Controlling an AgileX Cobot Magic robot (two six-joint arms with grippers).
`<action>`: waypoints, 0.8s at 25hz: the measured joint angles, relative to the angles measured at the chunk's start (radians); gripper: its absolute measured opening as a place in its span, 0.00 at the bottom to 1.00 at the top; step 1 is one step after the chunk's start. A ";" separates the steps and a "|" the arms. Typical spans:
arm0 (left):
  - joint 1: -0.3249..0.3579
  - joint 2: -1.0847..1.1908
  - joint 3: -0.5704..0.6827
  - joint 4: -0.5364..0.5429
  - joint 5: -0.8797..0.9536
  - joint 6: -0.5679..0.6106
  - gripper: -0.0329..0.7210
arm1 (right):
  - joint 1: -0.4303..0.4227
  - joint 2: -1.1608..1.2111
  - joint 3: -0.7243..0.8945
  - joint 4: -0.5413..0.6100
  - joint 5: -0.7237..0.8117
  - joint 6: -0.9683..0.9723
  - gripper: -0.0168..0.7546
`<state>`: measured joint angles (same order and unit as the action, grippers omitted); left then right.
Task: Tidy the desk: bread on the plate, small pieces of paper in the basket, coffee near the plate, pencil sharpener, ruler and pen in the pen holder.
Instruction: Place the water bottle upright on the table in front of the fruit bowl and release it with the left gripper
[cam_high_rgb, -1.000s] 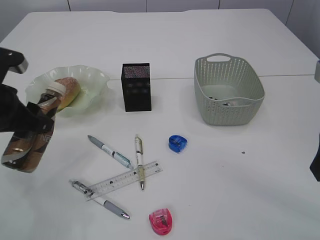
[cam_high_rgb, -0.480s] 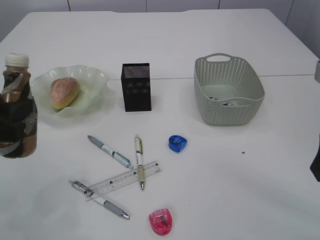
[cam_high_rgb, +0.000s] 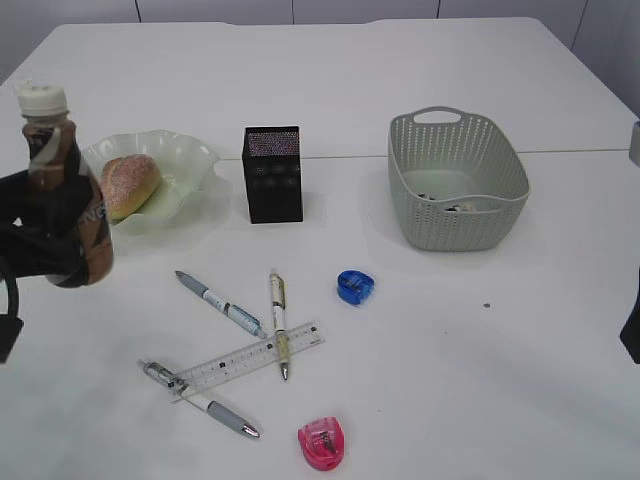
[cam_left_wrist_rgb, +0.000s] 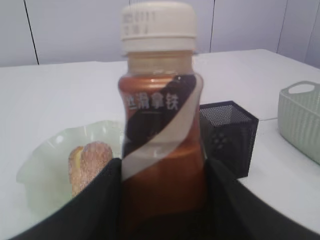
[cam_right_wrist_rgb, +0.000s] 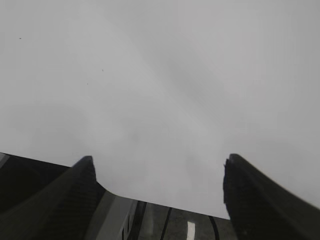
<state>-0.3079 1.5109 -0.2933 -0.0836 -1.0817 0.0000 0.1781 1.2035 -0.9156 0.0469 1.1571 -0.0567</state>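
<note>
My left gripper (cam_high_rgb: 48, 240) is shut on the coffee (cam_high_rgb: 62, 170), a brown-and-white bottle with a cream cap, held nearly upright just left of the plate (cam_high_rgb: 190, 152). In the left wrist view its black fingers (cam_left_wrist_rgb: 97, 202) clamp the coffee's (cam_left_wrist_rgb: 160, 150) lower body. The bread (cam_high_rgb: 130, 184) lies on the wavy green plate. A clear ruler (cam_high_rgb: 250, 360) lies across two pens (cam_high_rgb: 279, 318) (cam_high_rgb: 200, 398), and a third pen (cam_high_rgb: 218, 303) is beside them. A blue pencil sharpener (cam_high_rgb: 354, 286) and a pink one (cam_high_rgb: 322, 443) rest on the desk. The black mesh pen holder (cam_high_rgb: 272, 175) stands mid-desk. My right gripper (cam_right_wrist_rgb: 159, 172) hangs open over bare white desk.
The grey-green basket (cam_high_rgb: 500, 160) stands at the right with a few small scraps on its floor. A dark speck (cam_high_rgb: 487, 305) lies in front of it. Part of the right arm (cam_high_rgb: 632, 330) shows at the right edge.
The coffee has swung from a tilt to nearly upright and moved up, still in my left gripper. Nothing else moved.
</note>
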 joint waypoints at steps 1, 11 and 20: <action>0.000 0.025 0.000 0.000 -0.006 0.000 0.52 | 0.000 0.000 0.000 0.000 0.000 0.000 0.77; 0.000 0.178 -0.008 0.026 -0.006 0.000 0.51 | 0.000 0.000 0.000 0.002 -0.016 0.000 0.77; 0.000 0.330 -0.102 0.026 -0.014 0.000 0.51 | 0.000 0.000 0.000 0.002 -0.031 0.000 0.77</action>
<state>-0.3079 1.8410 -0.3952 -0.0572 -1.0955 0.0000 0.1781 1.2035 -0.9156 0.0488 1.1263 -0.0567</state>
